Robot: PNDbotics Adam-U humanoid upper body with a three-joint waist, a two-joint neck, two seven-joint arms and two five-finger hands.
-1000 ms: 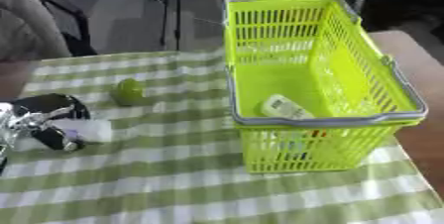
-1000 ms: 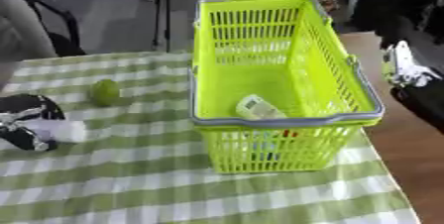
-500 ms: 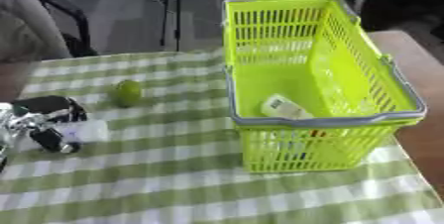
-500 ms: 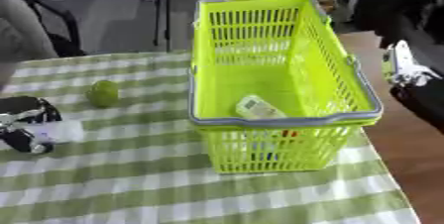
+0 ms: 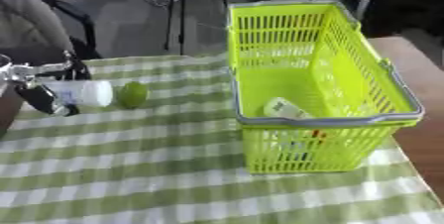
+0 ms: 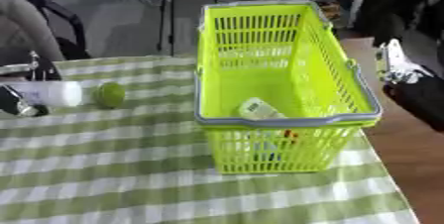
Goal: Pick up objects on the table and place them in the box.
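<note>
Green-checked tablecloth [image 5: 173, 168] is lying under the left hand [image 5: 39, 89], which is pinching a white bottle [image 5: 83, 93] and should be lifting it well above the rim before crossing to the yellow-green basket [image 5: 347, 84] off to its right.

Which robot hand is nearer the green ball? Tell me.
Left. The left robot hand holds a white bottle right beside the green ball; the right robot hand is beyond the basket, far across.

Lab or workshop space; checked tablecloth [image 5: 173, 168], stands and cables on the dark floor [image 5: 138, 15] behind
</note>
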